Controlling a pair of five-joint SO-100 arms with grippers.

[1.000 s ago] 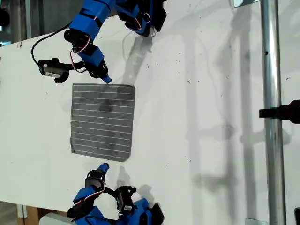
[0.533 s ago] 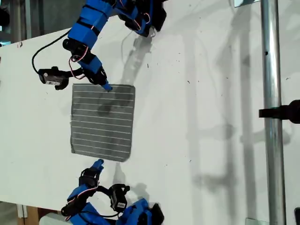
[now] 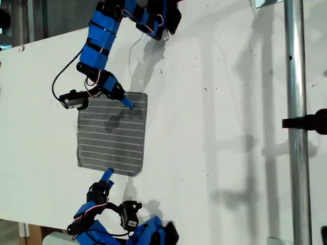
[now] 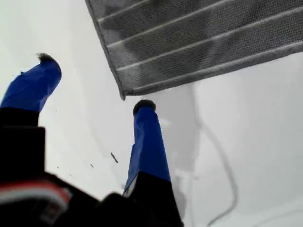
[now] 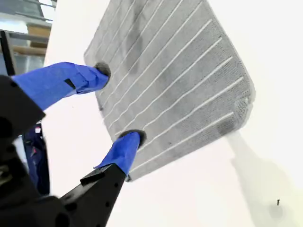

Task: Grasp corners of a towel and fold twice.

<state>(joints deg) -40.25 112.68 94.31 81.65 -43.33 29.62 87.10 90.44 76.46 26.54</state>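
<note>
Grey striped towel (image 3: 111, 131) flat. In exterior view, first gripper (image 4: 94, 81) at towel's 6 o'clock, second gripper (image 5: 118, 104) at 1 o'clock. Both spread wide, likely to admit corners (image 4: 124, 93).

White tabletop (image 3: 219, 102), flat and matte, speckled with small dark flecks and crossed by soft grey shadows. Upright metal pole (image 3: 295, 122) near the exterior view's right edge, gripped partway down by a black clamp (image 3: 306, 122) jutting toward that edge. Strip of dim background past the table's edge at the exterior view's left, too dark and blurred to make out; same white surface (image 4: 246, 142) in both wrist views.
</note>
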